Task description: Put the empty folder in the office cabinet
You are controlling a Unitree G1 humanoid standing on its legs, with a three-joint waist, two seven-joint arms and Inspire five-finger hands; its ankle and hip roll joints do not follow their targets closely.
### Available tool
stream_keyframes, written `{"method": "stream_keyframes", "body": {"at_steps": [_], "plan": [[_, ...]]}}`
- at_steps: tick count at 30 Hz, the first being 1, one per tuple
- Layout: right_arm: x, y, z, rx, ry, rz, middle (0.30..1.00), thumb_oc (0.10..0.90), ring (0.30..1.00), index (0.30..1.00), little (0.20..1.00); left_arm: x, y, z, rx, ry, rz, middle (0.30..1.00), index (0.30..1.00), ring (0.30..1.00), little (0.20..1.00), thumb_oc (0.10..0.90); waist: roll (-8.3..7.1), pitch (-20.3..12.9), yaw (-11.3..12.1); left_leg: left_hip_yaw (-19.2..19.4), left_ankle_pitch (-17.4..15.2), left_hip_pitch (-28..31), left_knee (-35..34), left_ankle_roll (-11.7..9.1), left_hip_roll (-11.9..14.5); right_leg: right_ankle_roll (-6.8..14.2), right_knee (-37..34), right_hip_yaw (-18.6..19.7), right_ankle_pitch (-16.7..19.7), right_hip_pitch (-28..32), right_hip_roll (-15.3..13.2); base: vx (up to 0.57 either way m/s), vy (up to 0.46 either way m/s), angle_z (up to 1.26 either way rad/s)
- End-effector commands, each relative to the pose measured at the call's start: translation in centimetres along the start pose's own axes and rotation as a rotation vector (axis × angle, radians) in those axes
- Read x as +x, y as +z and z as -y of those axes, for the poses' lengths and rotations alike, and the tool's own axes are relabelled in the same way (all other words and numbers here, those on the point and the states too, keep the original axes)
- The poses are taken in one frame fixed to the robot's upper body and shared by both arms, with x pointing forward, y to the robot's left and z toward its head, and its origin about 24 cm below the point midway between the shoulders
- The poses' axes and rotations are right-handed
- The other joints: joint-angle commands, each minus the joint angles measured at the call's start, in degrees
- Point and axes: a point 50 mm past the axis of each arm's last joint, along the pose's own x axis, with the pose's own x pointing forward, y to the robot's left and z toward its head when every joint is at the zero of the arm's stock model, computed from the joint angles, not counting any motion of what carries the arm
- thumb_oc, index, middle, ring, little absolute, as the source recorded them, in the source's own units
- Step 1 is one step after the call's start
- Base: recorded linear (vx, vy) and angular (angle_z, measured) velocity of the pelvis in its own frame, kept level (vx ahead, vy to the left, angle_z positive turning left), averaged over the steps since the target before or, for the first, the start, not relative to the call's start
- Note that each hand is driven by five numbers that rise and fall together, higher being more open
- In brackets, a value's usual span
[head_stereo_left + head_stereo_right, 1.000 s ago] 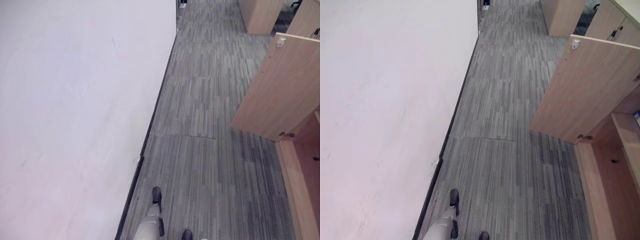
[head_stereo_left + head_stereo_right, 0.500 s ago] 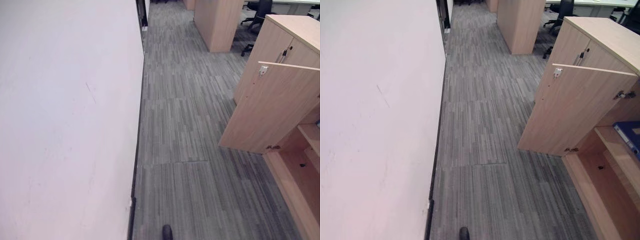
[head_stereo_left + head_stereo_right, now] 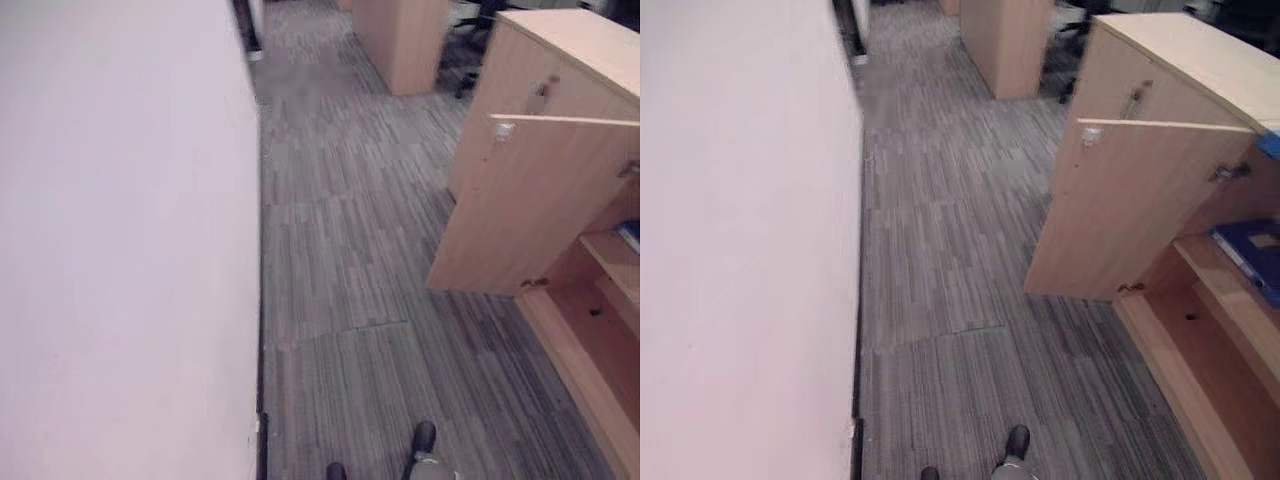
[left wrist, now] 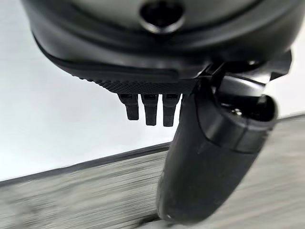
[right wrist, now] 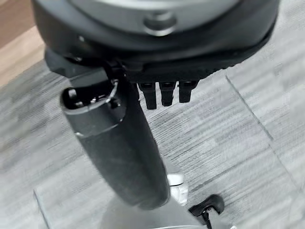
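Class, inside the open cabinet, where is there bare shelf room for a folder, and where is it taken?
The cabinet's bottom board, right of the open door, lies bare. The shelf above carries a blue folder at its far end; its near edge shows free. The grey carpet between wall and cabinet is open.

Right hand (image 5: 157, 57) is hanging over grey striped carpet (image 5: 228, 138), holding nothing. Thumb (image 5: 114, 148) is pointing straight out from the palm; fingers (image 5: 164, 93) are showing as short stubs beside it. Pale wood surface (image 5: 14, 47) is lying at one corner, bordering the carpet.
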Motion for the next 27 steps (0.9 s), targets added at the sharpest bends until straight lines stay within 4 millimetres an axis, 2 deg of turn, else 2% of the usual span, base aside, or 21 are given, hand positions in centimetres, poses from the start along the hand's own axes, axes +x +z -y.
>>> {"method": "stream_keyframes", "body": {"at_steps": [1, 2, 4, 7, 8, 9, 10, 11, 13, 14, 15, 18, 20, 21, 22, 23, 25, 26, 27], "plan": [[-0.2, -1.6, 1.8, -0.063, -0.077, -0.075, 0.900, 0.800, 0.900, 0.900, 0.900, 0.1, -0.4, -2.4, -0.021, 0.091, -0.053, 0.900, 0.900, 0.900, 0.900, 0.800, 0.05, -0.1, 1.1, 0.0, -7.4, 3.6, 3.7, -5.8, 4.1, 2.4, 1.5, -7.6, 4.8, 3.4, -0.8, 0.27, -0.221, -0.80], [-0.3, -2.3, 1.8, -0.075, -0.077, -0.094, 0.900, 0.800, 0.900, 0.900, 0.900, 0.0, -0.7, -2.3, -0.032, 0.091, -0.063, 0.900, 0.900, 0.900, 0.900, 0.800, -0.50, -0.5, 1.2, 1.0, -7.9, 4.5, 3.4, -5.9, 4.1, 2.3, 2.1, -10.1, 5.3, 4.4, -1.4, 0.30, -0.244, -0.52], [-0.3, -2.8, 1.9, -0.074, -0.085, -0.107, 0.900, 0.800, 0.900, 0.900, 0.900, 0.0, -0.8, -2.2, -0.045, 0.088, -0.072, 0.900, 0.900, 0.900, 0.900, 0.800, -0.73, -1.0, 1.3, 2.3, -8.3, 5.8, 3.2, -6.4, 5.2, 2.0, 5.1, -11.7, 4.6, 4.0, -2.2, 0.34, -0.288, -0.55], [-0.3, -2.4, 2.2, -0.042, -0.092, -0.098, 0.900, 0.800, 0.900, 0.900, 0.900, 0.0, -0.9, -2.1, -0.053, 0.080, -0.077, 0.900, 0.900, 0.900, 0.900, 0.800, 0.60, -1.1, -0.3, 3.5, -9.3, 8.8, 2.9, -7.1, 8.5, 1.2, 16.8, -10.6, 1.1, -1.0, -3.8, 0.34, -0.265, -0.24], [-0.3, -2.3, 2.3, -0.042, -0.093, -0.097, 0.900, 0.800, 0.900, 0.900, 0.900, 0.0, -0.9, -2.1, -0.053, 0.079, -0.077, 0.900, 0.900, 0.900, 0.900, 0.800, 0.66, -1.2, -0.3, 3.5, -9.4, 8.8, 2.9, -7.2, 8.5, 1.2, 17.5, -10.5, 0.6, -1.3, -4.0, 0.36, -0.326, -0.01], [-0.3, -1.9, 2.2, -0.015, -0.093, -0.081, 0.900, 0.800, 0.900, 0.900, 0.900, 0.0, -0.7, -1.8, -0.043, 0.070, -0.069, 0.900, 0.900, 0.900, 0.900, 0.800, 1.11, -1.4, -1.2, 3.8, -9.3, 9.0, 4.0, -7.7, 10.7, -0.3, 20.6, -9.8, -2.5, -1.3, -3.4, 0.32, -0.321, 0.05], [-0.3, -1.6, 2.2, -0.002, -0.095, -0.069, 0.900, 0.800, 0.900, 0.900, 0.900, 0.1, -0.4, -1.6, -0.037, 0.064, -0.061, 0.900, 0.900, 0.900, 0.900, 0.800, 1.26, -1.6, -1.6, 3.9, -8.2, 8.7, 5.6, -8.3, 12.3, -1.2, 20.8, -9.4, -4.0, -1.1, -2.4, 0.43, -0.503, 0.06], [-0.2, -1.3, 2.2, 0.012, -0.102, -0.055, 0.900, 0.800, 0.900, 0.900, 0.900, 0.1, 0.2, -1.3, -0.031, 0.055, -0.041, 0.900, 0.900, 0.900, 0.900, 0.800, 1.55, -1.9, -2.0, 3.8, -5.0, 8.0, 8.9, -9.8, 14.7, -2.4, 19.9, -8.9, -5.5, -0.7, 0.0, 0.33, -0.443, 0.00], [-0.2, -0.8, 2.3, 0.023, -0.113, -0.030, 0.900, 0.800, 0.900, 0.900, 0.900, 0.2, 1.7, -0.8, -0.037, 0.042, 0.014, 0.900, 0.900, 0.900, 0.900, 0.800, 1.57, -2.1, -2.2, 3.2, 1.3, 6.0, 15.9, -10.9, 17.6, -4.5, 17.2, -7.5, -7.7, 1.1, 4.0, 0.30, -0.408, -0.31], [-0.2, -0.5, 2.4, 0.024, -0.117, -0.017, 0.900, 0.800, 0.900, 0.900, 0.900, 0.2, 2.3, -0.6, -0.042, 0.035, 0.039, 0.900, 0.900, 0.900, 0.900, 0.800, 1.53, -2.1, -2.2, 1.8, 4.8, 4.7, 20.5, -11.2, 18.5, -5.9, 15.5, -6.2, -8.8, 2.1, 6.6, 0.28, -0.401, -0.57], [-0.2, -0.3, 2.5, 0.029, -0.125, -0.009, 0.900, 0.800, 0.900, 0.900, 0.900, 0.2, 2.9, -0.4, -0.050, 0.033, 0.059, 0.900, 0.900, 0.900, 0.900, 0.800, 1.41, -2.2, -1.9, 0.1, 7.1, 3.0, 24.4, -11.5, 19.1, -7.5, 13.6, -4.7, -10.1, 3.3, 9.3, 0.29, -0.367, -0.65], [-0.2, -0.1, 2.7, 0.024, -0.139, -0.005, 0.900, 0.800, 0.900, 0.900, 0.900, 0.2, 4.4, 0.1, -0.081, 0.015, 0.109, 0.900, 0.900, 0.900, 0.900, 0.800, 0.60, -2.3, -1.3, -3.7, 10.5, 0.1, 31.2, -10.9, 18.2, -10.6, 10.6, 0.1, -12.6, 6.0, 14.0, 0.26, -0.249, -1.20], [-0.3, -0.2, 2.8, 0.022, -0.145, -0.012, 0.900, 0.800, 0.900, 0.900, 0.900, 0.1, 4.8, 0.4, -0.069, 0.002, 0.125, 0.900, 0.900, 0.900, 0.900, 0.800, -0.50, -2.2, -0.5, -5.9, 7.1, -3.6, 33.8, -9.1, 16.0, -11.1, 8.7, 3.5, -13.2, 8.1, 15.4, 0.32, -0.121, -1.46], [-0.3, -0.3, 2.7, -0.044, -0.131, -0.025, 0.900, 0.800, 0.900, 0.900, 0.900, 0.0, 9.2, -1.1, -0.025, 0.048, 0.197, 0.900, 0.900, 0.900, 0.900, 0.800, -0.84, -3.7, -2.1, -4.7, 5.0, -4.5, 32.9, -8.5, 15.7, -10.7, 7.4, 6.6, -13.3, 9.6, 16.6, 0.37, -0.027, -0.80], [-0.2, -0.2, 2.6, -0.038, -0.138, -0.025, 0.900, 0.800, 0.900, 0.900, 0.900, -0.1, 8.9, -0.5, -0.032, 0.037, 0.208, 0.900, 0.900, 0.900, 0.900, 0.800, -1.55, -3.5, -1.4, -5.2, 3.2, -6.7, 33.2, -7.4, 15.0, -10.8, 7.1, 8.0, -13.3, 10.8, 16.5, 0.43, -0.031, -0.44], [-0.3, -0.7, 2.5, -0.055, -0.149, -0.035, 0.900, 0.800, 0.900, 0.900, 0.900, 0.0, 8.0, -0.3, 0.009, 0.026, 0.217, 0.900, 0.900, 0.900, 0.900, 0.800, -3.60, -2.3, 0.3, -7.6, -1.7, -13.3, 32.2, -5.6, 13.5, -10.1, 5.5, 11.0, -12.9, 13.5, 16.3, 0.23, -0.032, -0.53], [-0.3, -1.1, 2.7, -0.055, -0.153, -0.043, 0.900, 0.800, 0.900, 0.900, 0.900, -0.1, 8.3, -0.2, 0.027, 0.024, 0.231, 0.900, 0.900, 0.900, 0.900, 0.800, -4.14, -1.8, 0.9, -8.7, -2.7, -15.1, 30.0, -5.4, 12.6, -9.8, 5.2, 12.2, -13.0, 14.6, 16.5, 0.14, -0.025, -1.66], [-0.3, -1.4, 2.6, -0.062, -0.154, -0.049, 0.900, 0.800, 0.900, 0.900, 0.900, -0.2, 8.9, 0.0, 0.044, 0.022, 0.256, 0.900, 0.900, 0.900, 0.900, 0.800, -4.91, -1.1, 1.4, -10.3, -0.7, -18.1, 25.9, -5.1, 11.0, -9.8, 5.4, 13.0, -12.6, 15.0, 16.2, 0.13, 0.005, -1.42], [-0.3, -1.6, 2.5, -0.076, -0.153, -0.051, 0.900, 0.800, 0.900, 0.900, 0.900, -0.4, 9.8, 0.3, 0.066, 0.016, 0.291, 0.900, 0.900, 0.900, 0.900, 0.800, -4.66, -0.6, 2.0, -13.4, 1.6, -20.1, 21.8, -5.8, 9.8, -9.8, 5.8, 14.1, -12.9, 15.9, 16.9, 0.15, 0.045, -0.44]]}}
